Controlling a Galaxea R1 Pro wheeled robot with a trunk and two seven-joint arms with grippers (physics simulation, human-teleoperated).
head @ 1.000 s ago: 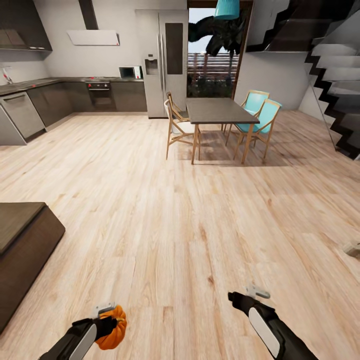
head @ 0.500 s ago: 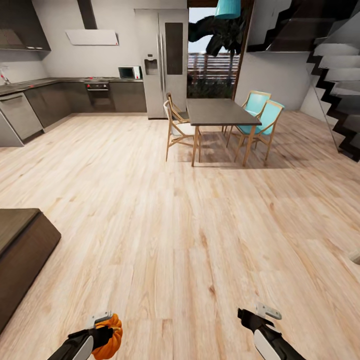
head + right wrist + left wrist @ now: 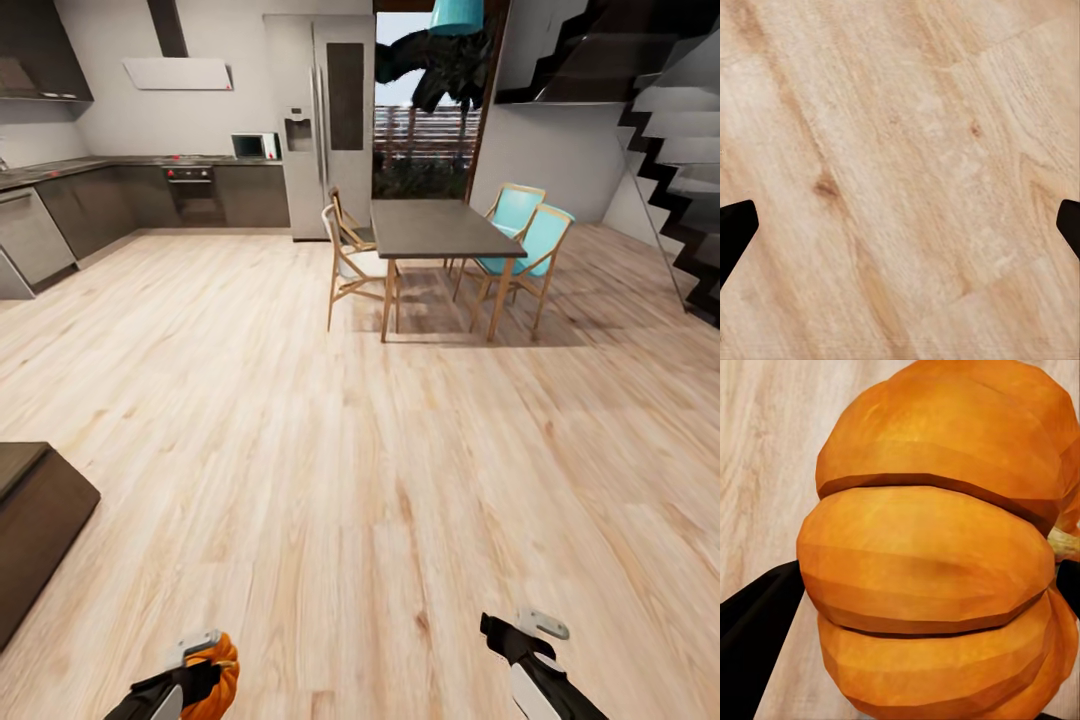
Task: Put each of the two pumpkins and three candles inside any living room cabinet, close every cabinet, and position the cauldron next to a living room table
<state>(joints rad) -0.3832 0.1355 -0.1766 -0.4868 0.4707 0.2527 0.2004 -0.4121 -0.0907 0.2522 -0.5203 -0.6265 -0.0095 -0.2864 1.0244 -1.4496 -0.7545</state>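
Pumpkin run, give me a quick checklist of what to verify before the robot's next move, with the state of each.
1. Pumpkin gripped by the left end effector: ok, it sits between the dark fingers in the left wrist view.
2. Right end effector free: ok, open over bare floor.
3. Path ahead: ok, open wood floor up to the dining table and chairs.
4. Dark brown unit at the left edge: cannot tell whether it is the cabinet or whether its drawers are shut.
5. Candles, cauldron located: cannot tell.
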